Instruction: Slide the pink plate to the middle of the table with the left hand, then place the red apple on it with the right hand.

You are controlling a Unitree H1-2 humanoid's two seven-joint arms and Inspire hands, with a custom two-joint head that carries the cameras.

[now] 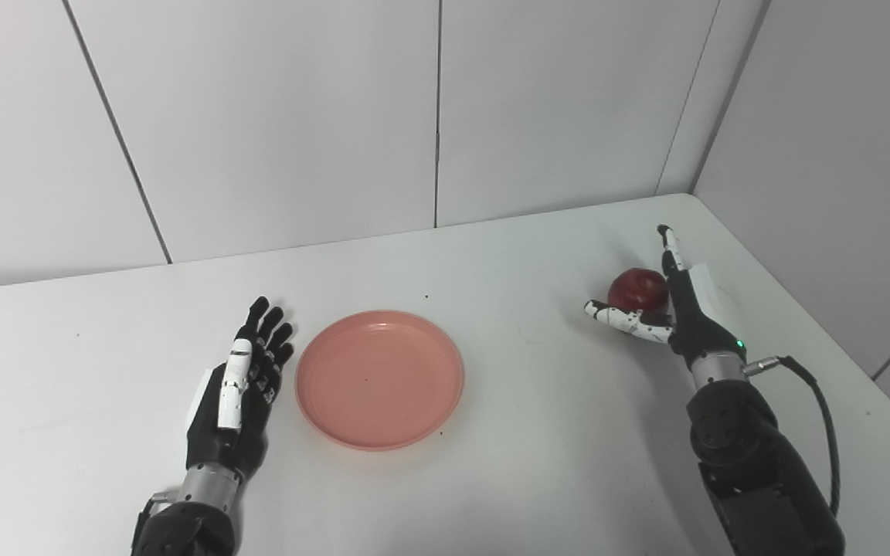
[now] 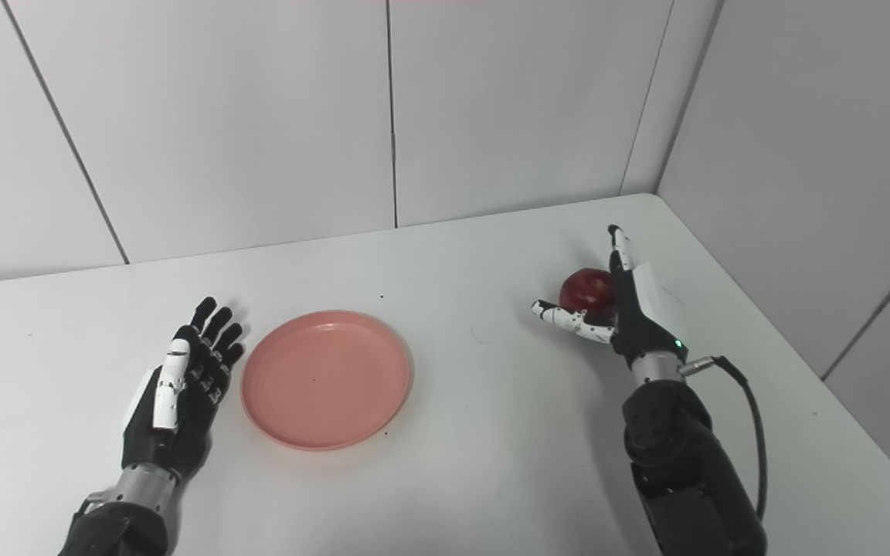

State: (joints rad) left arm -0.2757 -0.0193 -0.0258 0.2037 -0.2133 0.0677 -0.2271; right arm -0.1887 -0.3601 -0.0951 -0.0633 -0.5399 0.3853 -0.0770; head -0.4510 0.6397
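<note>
White table (image 1: 507,479): red apple (image 1: 636,289) between the spread fingers of the right robot hand (image 1: 665,313), unclasped.

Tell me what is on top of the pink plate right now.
Nothing: the pink plate lies bare on the table, with only a tiny dark speck inside. The red apple sits far to its right, against the open right robot hand. What lies under the plate is covered.

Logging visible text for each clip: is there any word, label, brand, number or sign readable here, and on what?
None. No text shows on the pink plate, the red apple, the table or the wall panels.
The left hand and right hand carry white patches only, no lettering.
A green light glows at the right wrist; it is no sign.
</note>
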